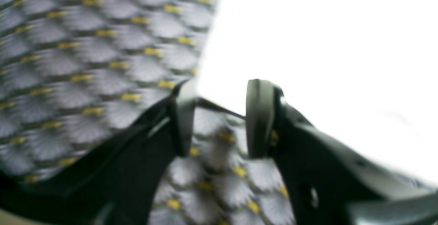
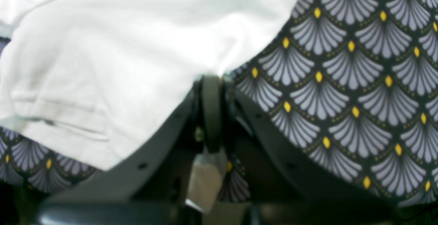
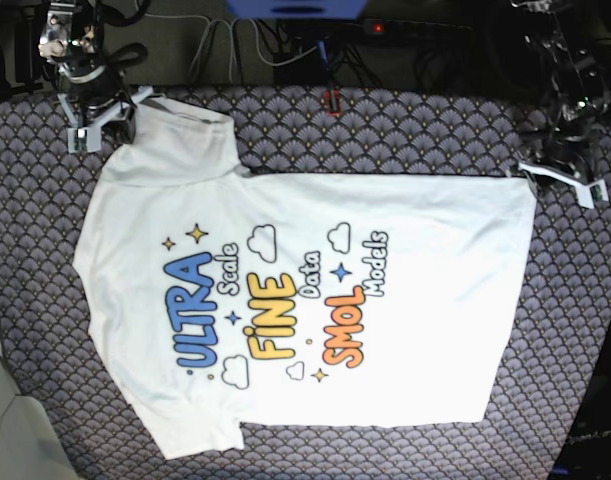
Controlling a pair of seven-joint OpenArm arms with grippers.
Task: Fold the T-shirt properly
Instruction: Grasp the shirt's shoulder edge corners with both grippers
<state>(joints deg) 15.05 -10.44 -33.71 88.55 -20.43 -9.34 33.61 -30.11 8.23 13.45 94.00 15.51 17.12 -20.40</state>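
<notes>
- Now the T-shirt (image 3: 305,310) lies flat and print-up on the patterned desk (image 3: 385,130), collar end at the scene's left, hem at the right, nothing folded yet.
- Your right tool (image 2: 212,81) has its jaws pinched together at the far-left sleeve edge, and white cloth meets the fingertips; judge it a grip on the sleeve, but check it holds before you lift.
- Your left tool (image 1: 219,115) stands with a clear gap between its pads at the far-right hem corner, holding nothing; the blurred view shows cloth just beyond the tips.
- Close the left tool on the corner first, catching both layers if you can.
- Then raise both together, keep the far edge taut, and carry it evenly toward the near edge.
</notes>
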